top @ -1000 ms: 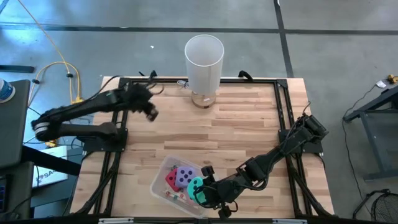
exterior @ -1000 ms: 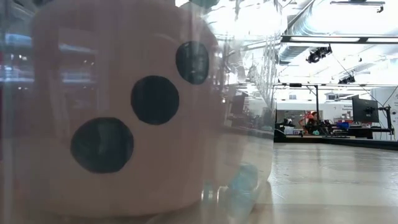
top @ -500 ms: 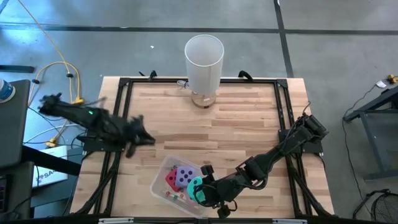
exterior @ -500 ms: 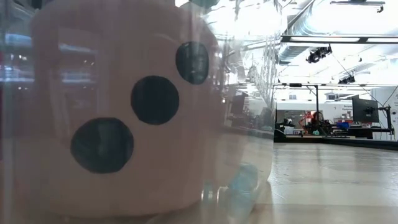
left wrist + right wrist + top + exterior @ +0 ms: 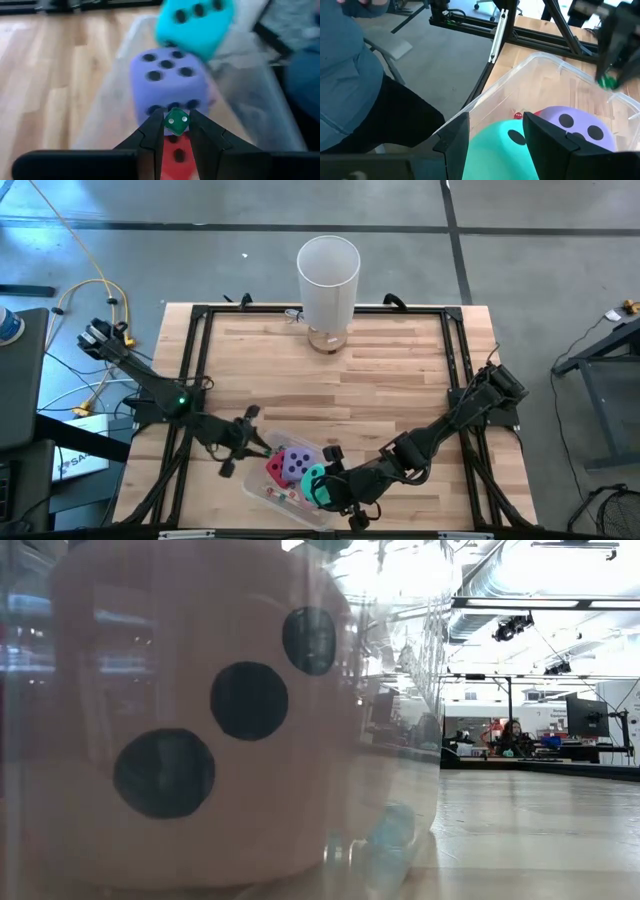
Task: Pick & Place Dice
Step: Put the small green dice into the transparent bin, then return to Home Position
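Note:
A clear plastic bin (image 5: 254, 480) near the table's near edge holds a red die (image 5: 275, 469) and a purple die (image 5: 297, 463). My right gripper (image 5: 322, 488) is shut on the teal die (image 5: 316, 482) over the bin's right part. My left gripper (image 5: 258, 448) stands at the bin's left rim, shut on a tiny green die (image 5: 176, 122), with the purple die (image 5: 167, 82) and the red die (image 5: 175, 152) just beyond it. The pink die (image 5: 200, 740) sits inside the bin. My left gripper pinches the tiny green die (image 5: 176, 123) between its two fingertips, coming slanting down from the table's left. The small die is clear of the table and the bin. My right gripper pinches the teal die's two opposite faces (image 5: 476, 146) between its fingers, slanting down from the table's right. Whether the die rests on the bin, I cannot tell.
Tiny coloured dice, one of them red (image 5: 518, 115), lie on the bin's floor. A black frame (image 5: 200, 315) runs round the wooden tabletop. A person in a blue top (image 5: 345, 75) stands just past the near edge. The table's middle (image 5: 330, 385) is bare wood.
My left gripper has swung from the table's far left toward the near edge and arrived at the bin's left rim, turning as it went.

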Robot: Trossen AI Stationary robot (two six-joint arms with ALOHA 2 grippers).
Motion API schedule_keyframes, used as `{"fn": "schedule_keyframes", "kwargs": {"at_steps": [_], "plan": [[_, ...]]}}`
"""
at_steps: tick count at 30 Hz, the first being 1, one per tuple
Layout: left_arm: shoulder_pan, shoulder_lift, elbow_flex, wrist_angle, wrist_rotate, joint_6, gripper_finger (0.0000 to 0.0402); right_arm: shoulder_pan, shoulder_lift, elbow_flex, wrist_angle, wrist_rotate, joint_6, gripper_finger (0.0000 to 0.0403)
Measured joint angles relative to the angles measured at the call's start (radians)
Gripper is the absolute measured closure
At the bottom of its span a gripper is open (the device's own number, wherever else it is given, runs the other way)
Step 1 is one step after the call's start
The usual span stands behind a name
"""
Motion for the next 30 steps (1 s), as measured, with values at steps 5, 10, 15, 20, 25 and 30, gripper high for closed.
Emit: {"fn": "schedule_keyframes", "kwargs": {"at_steps": [5,10,15,20,25,30], "plan": [[0.003,0.058,0.0,0.001,-0.022,0.002,0.0325,0.0,0.0,0.0,0.004,0.0,0.001,0.0227],[-0.018,0.065,0.0,0.04,-0.022,0.008,0.0282,0.0,0.0,0.0,0.004,0.0,0.024,0.0227],[-0.041,0.064,0.0,0.079,-0.023,0.07,0.0232,0.0,0.0,0.0,0.003,0.0,0.03,0.0227],[-0.042,0.054,0.0,0.096,-0.068,0.149,0.0209,-0.001,0.0,0.0,0.005,0.006,0.03,0.0227],[-0.042,-0.02,0.0,0.065,-0.206,0.14,0.0207,-0.002,0.0,0.0,0.082,-0.013,0.029,0.0227],[-0.017,-0.129,0.0,-0.09,-0.275,0.044,0.023,-0.005,0.029,0.0,0.089,-0.132,0.041,0.0227]]}}
